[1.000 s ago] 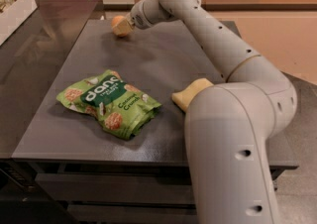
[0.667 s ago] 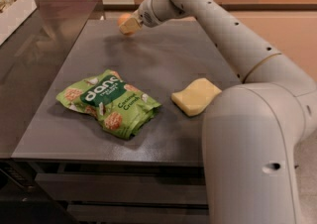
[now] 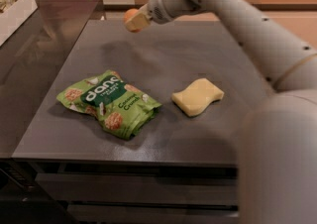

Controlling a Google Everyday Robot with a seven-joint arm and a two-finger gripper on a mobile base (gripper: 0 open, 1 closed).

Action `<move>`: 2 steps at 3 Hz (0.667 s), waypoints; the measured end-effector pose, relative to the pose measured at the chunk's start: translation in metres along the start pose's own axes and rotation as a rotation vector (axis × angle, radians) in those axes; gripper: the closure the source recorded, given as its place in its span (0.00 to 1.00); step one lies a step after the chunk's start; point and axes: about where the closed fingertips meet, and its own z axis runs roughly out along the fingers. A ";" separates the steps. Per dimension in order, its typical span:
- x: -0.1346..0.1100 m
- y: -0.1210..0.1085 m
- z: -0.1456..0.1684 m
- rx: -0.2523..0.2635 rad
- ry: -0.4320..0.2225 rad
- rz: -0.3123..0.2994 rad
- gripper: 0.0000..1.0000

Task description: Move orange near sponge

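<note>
Aloft, jaws tight around orange (image 3: 129, 15)

Orange (image 3: 130, 15) aloft in pincer (image 3: 133, 21), sponge (image 3: 198, 97) apart

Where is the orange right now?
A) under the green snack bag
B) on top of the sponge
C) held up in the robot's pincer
C: the pincer holds the orange above the far end of the table, well apart from the sponge.

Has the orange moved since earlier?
Yes. The orange, in the claw over the table's far end, rose and shifted slightly right against the snack bag.
</note>
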 end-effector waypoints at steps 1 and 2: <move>0.035 0.024 -0.077 0.013 0.034 0.022 1.00; 0.048 0.053 -0.114 -0.020 0.042 0.021 1.00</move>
